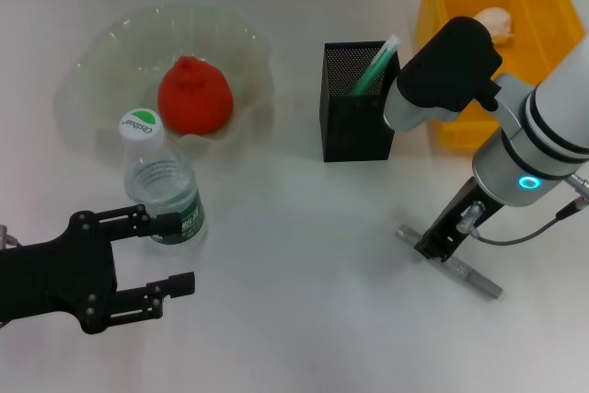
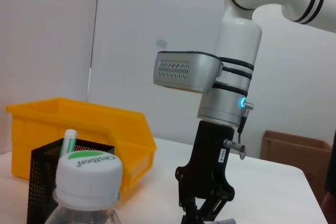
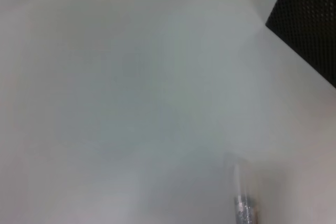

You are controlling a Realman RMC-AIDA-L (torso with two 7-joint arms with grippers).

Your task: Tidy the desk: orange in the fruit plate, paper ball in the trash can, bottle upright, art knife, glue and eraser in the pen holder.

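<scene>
Right end effector is down at the bench, right on the art knife. Knife lies flat, long axis diagonal: one end points toward the pen holder, the other toward the robot's near right. End effector sits near the far end of the knife, close to the tip; the rest of the body sticks out past it. From the left wrist view the fingers are angled in toward each other around something grey at the bench surface, but I can't tell whether they're actually clamped on it or just straddling it.

Pen holder is black mesh, upright, just beyond the knife, with a green-and-white stick leaning in it, top tilted toward the yellow bin. Bin is just beside the holder on the robot's right, pale crumpled lump inside.

Bottle is upright, cap up, long axis vertical, near the clear fruit plate. Orange sits in the plate.

Left end effector hovers low at the near left, fingers spread wide, gripping nothing; upper finger tip is short of the bottle, not touching it.
</scene>
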